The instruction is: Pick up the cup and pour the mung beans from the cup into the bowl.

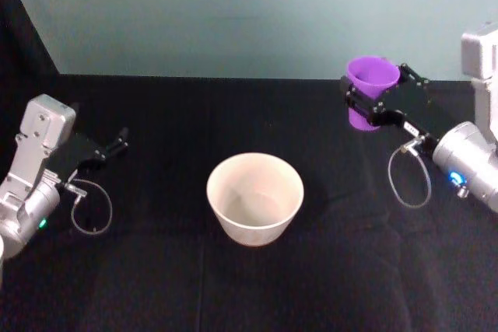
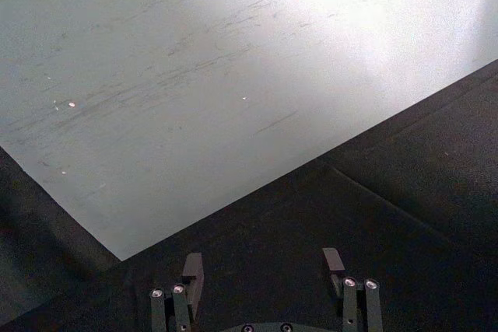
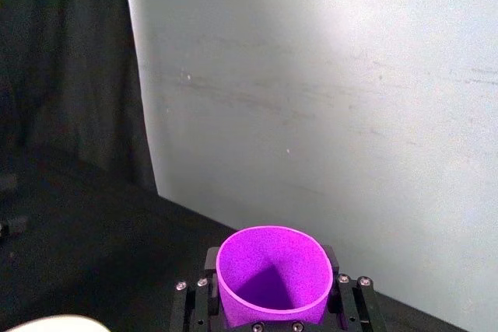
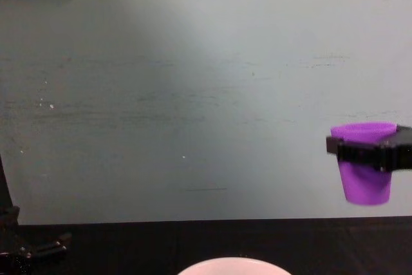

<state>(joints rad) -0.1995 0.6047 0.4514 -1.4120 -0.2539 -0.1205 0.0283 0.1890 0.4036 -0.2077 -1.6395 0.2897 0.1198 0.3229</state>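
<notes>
The purple cup (image 1: 373, 73) hangs upright above the table at the far right, with my right gripper (image 1: 377, 97) shut on its sides. The right wrist view looks into the cup (image 3: 272, 274) between the gripper's fingers (image 3: 348, 291); its inner wall is plain purple and the mung beans are hidden. From the chest view the cup (image 4: 365, 185) is clear of the table. The pale bowl (image 1: 233, 227) stands at the table's middle, left of and nearer than the cup, and its inside looks bare. My left gripper (image 1: 117, 142) rests open at the left, its fingers (image 2: 192, 268) apart.
A black cloth covers the table (image 1: 156, 270). A pale grey-green wall (image 1: 249, 13) rises behind its far edge. Cable loops hang from both wrists (image 1: 410, 176). The bowl's rim (image 4: 225, 264) shows at the bottom of the chest view.
</notes>
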